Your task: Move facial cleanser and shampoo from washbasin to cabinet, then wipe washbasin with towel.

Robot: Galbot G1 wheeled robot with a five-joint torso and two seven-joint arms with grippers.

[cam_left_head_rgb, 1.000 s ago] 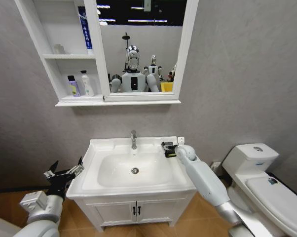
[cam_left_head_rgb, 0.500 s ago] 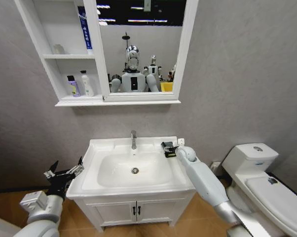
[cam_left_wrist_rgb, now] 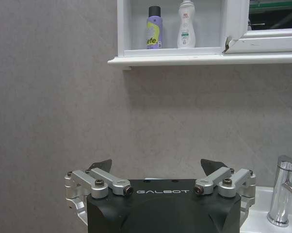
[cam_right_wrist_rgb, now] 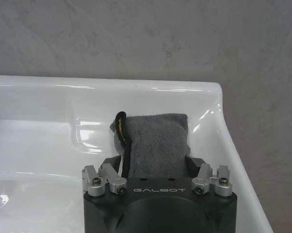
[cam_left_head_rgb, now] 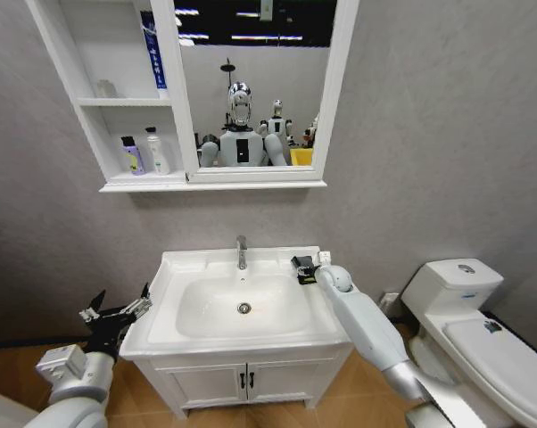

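Observation:
The black towel (cam_right_wrist_rgb: 153,136) with a yellow-green edge lies bunched on the back right ledge of the white washbasin (cam_left_head_rgb: 175,334). My right gripper (cam_left_head_rgb: 304,268) (cam_right_wrist_rgb: 153,162) is closing on the towel, one finger at each side. On the lower shelf of the cabinet (cam_left_head_rgb: 188,185) stand a purple bottle (cam_left_head_rgb: 131,155) (cam_left_wrist_rgb: 154,28) and a white bottle (cam_left_head_rgb: 157,151) (cam_left_wrist_rgb: 186,24). I cannot tell which is the shampoo and which the facial cleanser. My left gripper (cam_left_head_rgb: 117,312) (cam_left_wrist_rgb: 156,166) hangs open, left of the basin.
A chrome faucet (cam_left_head_rgb: 242,252) stands at the back of the bowl. A blue tube (cam_left_head_rgb: 152,49) stands on the cabinet's top shelf. A white toilet (cam_left_head_rgb: 469,312) is close to the right of the vanity, near my right arm.
My right forearm has shifted slightly to the left and down. The right gripper stays at the towel. The left arm has not moved.

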